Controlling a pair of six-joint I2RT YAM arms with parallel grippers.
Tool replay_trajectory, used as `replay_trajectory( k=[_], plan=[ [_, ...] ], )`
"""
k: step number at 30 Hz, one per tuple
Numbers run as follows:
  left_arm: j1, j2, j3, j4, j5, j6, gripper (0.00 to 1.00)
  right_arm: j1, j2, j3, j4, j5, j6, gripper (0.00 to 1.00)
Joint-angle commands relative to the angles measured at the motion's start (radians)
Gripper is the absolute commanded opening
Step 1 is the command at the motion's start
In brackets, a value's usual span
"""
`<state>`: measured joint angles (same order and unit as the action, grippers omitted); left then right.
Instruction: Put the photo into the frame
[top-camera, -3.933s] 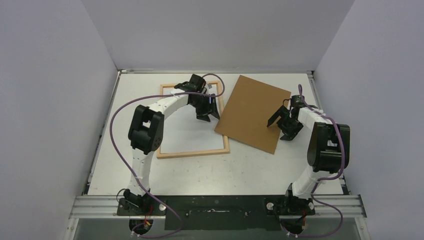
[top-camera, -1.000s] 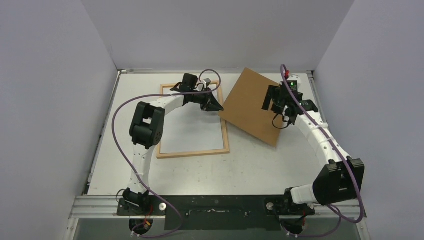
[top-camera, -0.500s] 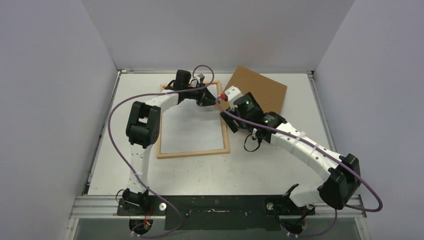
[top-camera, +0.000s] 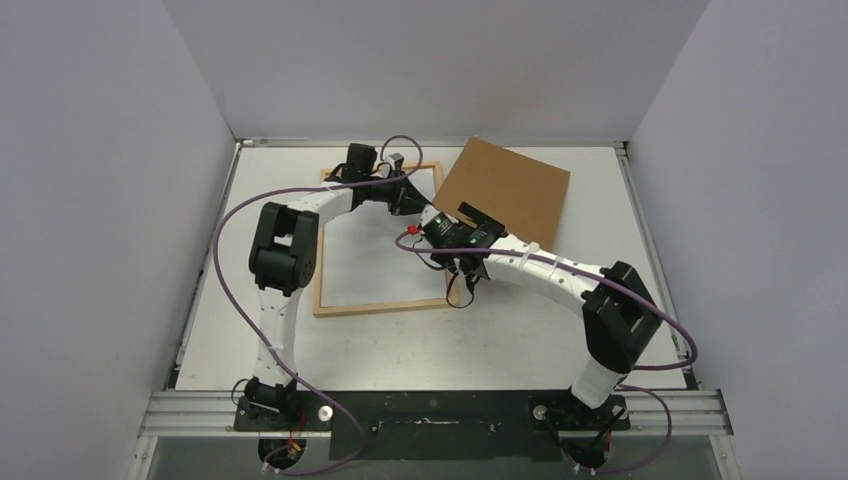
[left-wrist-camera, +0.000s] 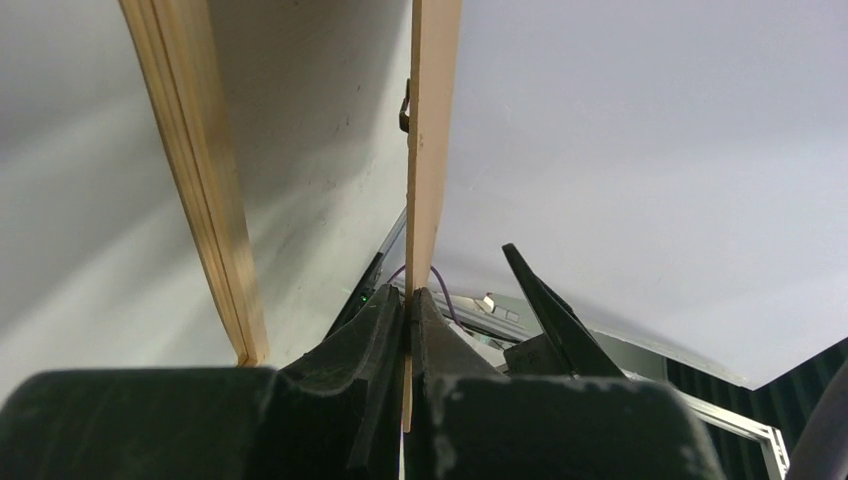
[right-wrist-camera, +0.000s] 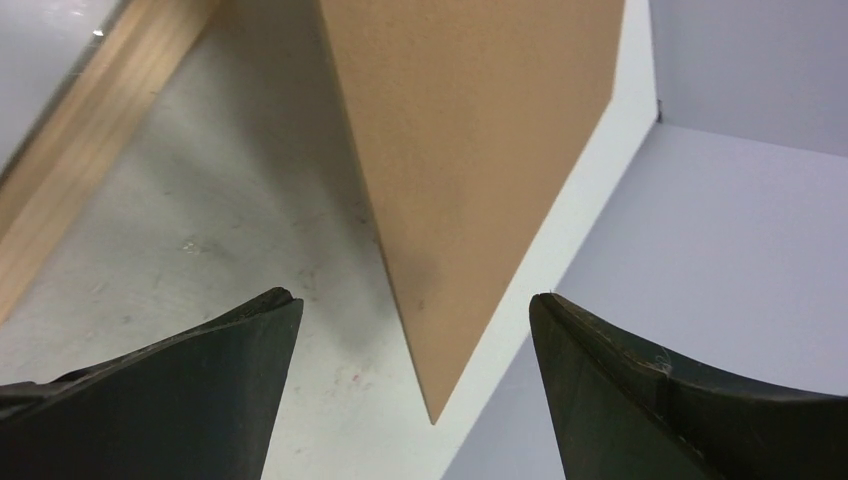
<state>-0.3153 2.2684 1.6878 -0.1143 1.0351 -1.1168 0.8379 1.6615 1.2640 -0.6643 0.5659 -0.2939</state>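
A flat brown hardboard backing panel (top-camera: 510, 190), matte and fine-grained, is seen pinched along its thin edge by the left gripper (left-wrist-camera: 408, 296), whose black fingers are clamped tight on it. A small metal hanger clip (left-wrist-camera: 404, 105) is fixed to the panel's face. The right gripper (right-wrist-camera: 412, 302) is spread wide with nothing grasped, the panel's sharp corner pictured between its dark tapered fingers. The thin light-wood rectangular frame (top-camera: 385, 305), with narrow rails, is laid flat on the scuffed white table (top-camera: 520, 340), just left of the panel.
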Motion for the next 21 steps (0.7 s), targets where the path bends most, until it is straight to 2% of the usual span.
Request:
replay_trajectory(
  k=[1, 9, 21],
  plan=[
    [0.022, -0.082, -0.012, 0.067, 0.052, -0.031, 0.0, 0.012, 0.032, 0.028, 0.043, 0.2, -0.067, 0.87],
    [0.028, -0.095, -0.055, 0.17, 0.061, -0.104, 0.0, 0.029, 0.089, -0.05, 0.23, 0.293, -0.201, 0.83],
    [0.028, -0.122, -0.095, 0.202, 0.068, -0.13, 0.0, 0.022, 0.149, -0.123, 0.433, 0.361, -0.297, 0.68]
  ],
)
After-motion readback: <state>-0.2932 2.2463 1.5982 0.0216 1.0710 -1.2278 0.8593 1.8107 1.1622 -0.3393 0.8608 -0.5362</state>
